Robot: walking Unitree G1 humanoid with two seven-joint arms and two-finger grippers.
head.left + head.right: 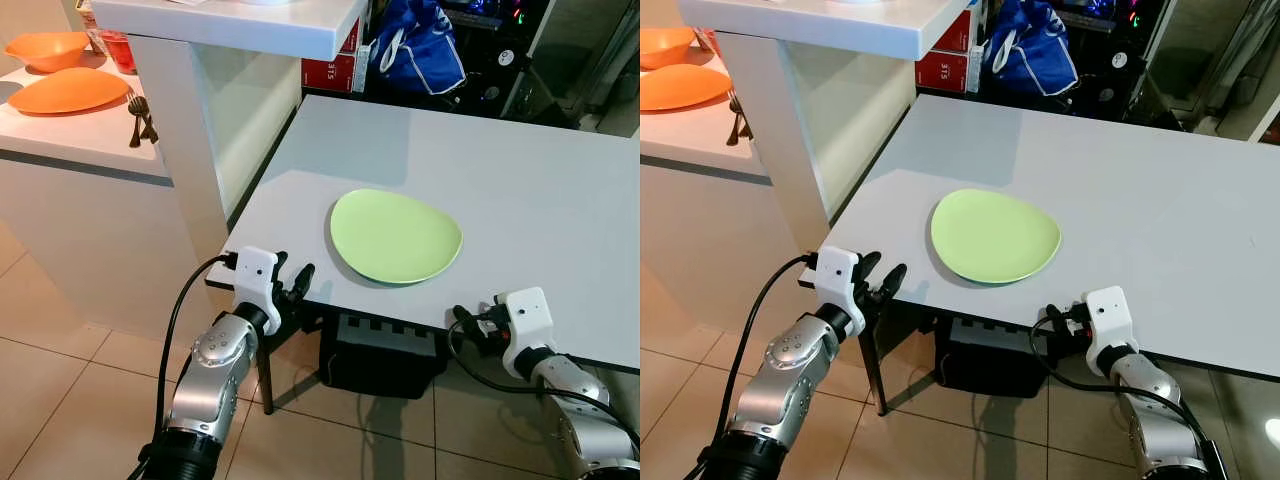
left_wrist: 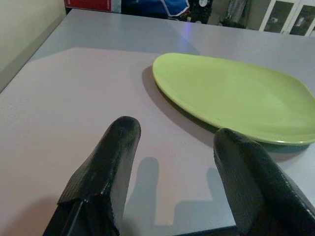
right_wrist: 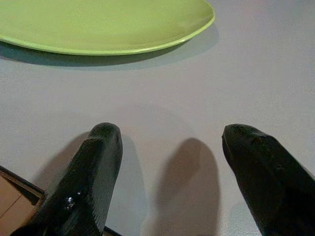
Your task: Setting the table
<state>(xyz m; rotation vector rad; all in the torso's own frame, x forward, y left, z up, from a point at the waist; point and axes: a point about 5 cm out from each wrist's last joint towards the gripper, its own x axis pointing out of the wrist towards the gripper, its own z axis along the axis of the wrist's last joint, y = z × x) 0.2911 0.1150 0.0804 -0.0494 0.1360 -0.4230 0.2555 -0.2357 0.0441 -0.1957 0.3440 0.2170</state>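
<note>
Desk [image 1: 540, 180], grey and wide, carries the green plate [image 1: 395, 235] lying flat close to its near edge, a little left of the middle. To the far left stands a white counter [image 1: 70, 135] with an orange plate [image 1: 68, 90], an orange bowl [image 1: 48, 48] behind it and dark cutlery [image 1: 140, 118] beside them. The left gripper [image 1: 290, 285] hovers at the desk's near left corner, fingers [image 2: 110, 172] apart, holding nothing. The right gripper [image 1: 468, 320] sits at the near edge, right of the plate, fingers [image 3: 88, 172] also spread and empty
</note>
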